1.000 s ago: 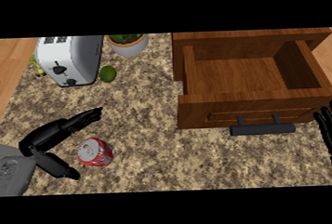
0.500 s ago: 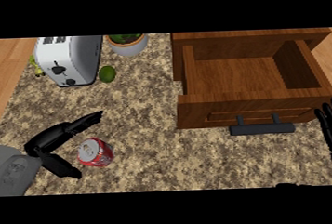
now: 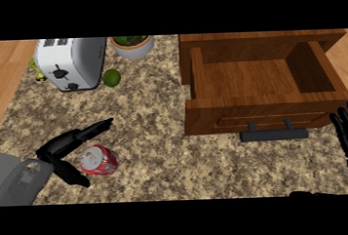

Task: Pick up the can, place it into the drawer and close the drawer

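Granite counter (image 3: 170,139): drawer (image 3: 247,78) open, bare; left hand (image 3: 63,147) fingers apart beside can (image 3: 99,159).

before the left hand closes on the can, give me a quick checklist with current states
1. Can between thumb and fingers of left hand: ok.
2. Left hand open for the grasp: ok.
3. Can gripped: not ok, not yet.
4. Drawer open, its inside bare: ok.
5. Counter path from can to drawer unobstructed: ok; toaster and lime sit farther back.
6. Right hand resting open by the drawer handle, clear of the opening: ok.
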Controlling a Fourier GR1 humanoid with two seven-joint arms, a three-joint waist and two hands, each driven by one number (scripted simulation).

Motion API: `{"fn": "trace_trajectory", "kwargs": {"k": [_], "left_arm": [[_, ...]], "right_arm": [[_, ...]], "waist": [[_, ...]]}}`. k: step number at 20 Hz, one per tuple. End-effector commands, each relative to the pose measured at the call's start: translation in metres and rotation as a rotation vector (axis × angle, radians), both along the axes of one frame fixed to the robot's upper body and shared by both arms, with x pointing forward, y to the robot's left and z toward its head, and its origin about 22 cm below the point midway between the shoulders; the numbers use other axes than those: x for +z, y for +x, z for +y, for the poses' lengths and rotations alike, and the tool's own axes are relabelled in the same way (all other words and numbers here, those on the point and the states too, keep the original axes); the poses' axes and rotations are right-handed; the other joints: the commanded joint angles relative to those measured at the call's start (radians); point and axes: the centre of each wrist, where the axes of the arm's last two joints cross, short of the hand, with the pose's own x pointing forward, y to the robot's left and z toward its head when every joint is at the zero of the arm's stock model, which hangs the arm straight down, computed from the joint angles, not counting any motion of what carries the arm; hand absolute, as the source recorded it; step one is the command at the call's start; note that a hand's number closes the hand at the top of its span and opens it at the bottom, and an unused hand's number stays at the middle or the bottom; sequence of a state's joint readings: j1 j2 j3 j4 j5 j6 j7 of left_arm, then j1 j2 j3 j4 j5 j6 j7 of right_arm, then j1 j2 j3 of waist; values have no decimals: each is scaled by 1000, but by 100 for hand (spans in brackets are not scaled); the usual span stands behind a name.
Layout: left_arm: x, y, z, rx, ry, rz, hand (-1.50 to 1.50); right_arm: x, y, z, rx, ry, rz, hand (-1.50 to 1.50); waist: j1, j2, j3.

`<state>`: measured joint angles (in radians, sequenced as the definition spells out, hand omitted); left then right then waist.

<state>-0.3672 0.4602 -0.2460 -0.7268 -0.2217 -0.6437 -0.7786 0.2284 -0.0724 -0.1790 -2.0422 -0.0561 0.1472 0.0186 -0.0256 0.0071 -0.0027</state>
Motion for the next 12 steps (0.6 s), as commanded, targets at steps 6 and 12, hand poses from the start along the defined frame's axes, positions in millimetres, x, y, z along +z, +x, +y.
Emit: {"fn": "trace_trajectory", "kwargs": {"k": [6,12], "left_arm": [[-9,17,-18,-123,-155,56,-150],[-21,16,-36,-130,-164,56,-150]], "right_arm": [[15,-3,-8,14,-2,-6,-150],[20,-14,-13,-1,2,11,-150]], "waist": [[-4,0,0],[-6,-1,0]]}}
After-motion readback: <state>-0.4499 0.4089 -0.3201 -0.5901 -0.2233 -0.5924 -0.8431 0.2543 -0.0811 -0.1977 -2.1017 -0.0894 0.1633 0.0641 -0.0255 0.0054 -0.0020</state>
